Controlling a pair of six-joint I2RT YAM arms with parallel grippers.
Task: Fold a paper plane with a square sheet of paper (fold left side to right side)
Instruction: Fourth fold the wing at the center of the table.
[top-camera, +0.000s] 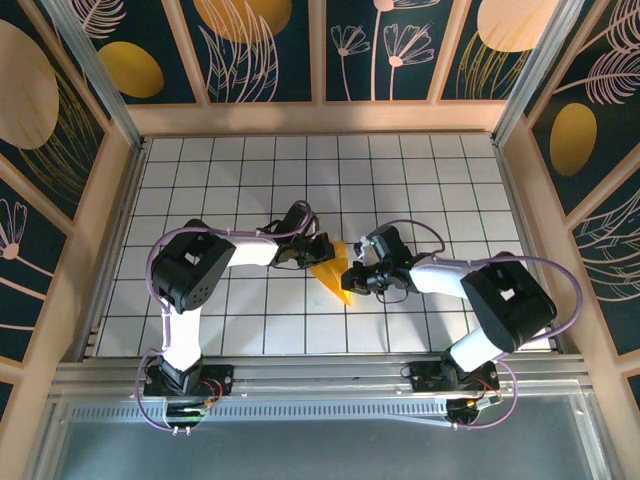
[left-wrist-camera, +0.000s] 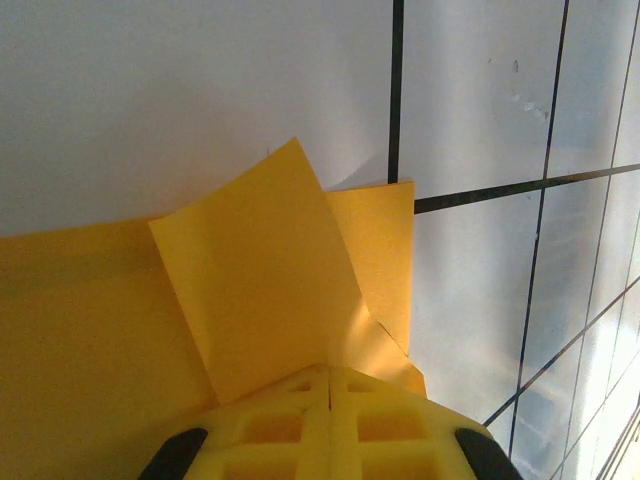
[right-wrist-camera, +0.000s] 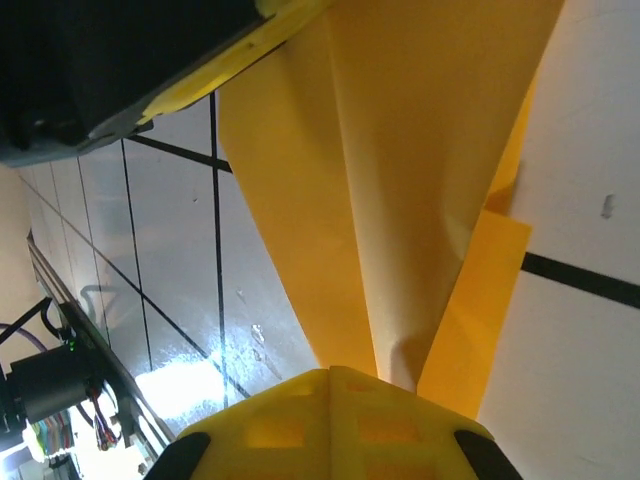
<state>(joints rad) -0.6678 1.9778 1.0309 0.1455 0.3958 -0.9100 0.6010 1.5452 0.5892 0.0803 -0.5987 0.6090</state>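
Observation:
The orange-yellow sheet of paper (top-camera: 333, 275) is folded into a pointed shape, tip toward the near edge, at the middle of the gridded table. My left gripper (top-camera: 322, 252) is at its upper left edge and my right gripper (top-camera: 352, 278) at its right side. In the left wrist view the shut fingertips (left-wrist-camera: 330, 372) meet at the foot of a raised paper flap (left-wrist-camera: 260, 270). In the right wrist view the shut gripper (right-wrist-camera: 330, 372) is at the paper (right-wrist-camera: 400, 150), which has straight creases near the tips. The left gripper (right-wrist-camera: 120, 60) holds the far end.
The white gridded table (top-camera: 250, 180) has open tiles on all sides of the paper. Wooden-framed patterned walls (top-camera: 110, 200) close in the left, right and back. A metal rail (top-camera: 320, 375) with both arm bases runs along the near edge.

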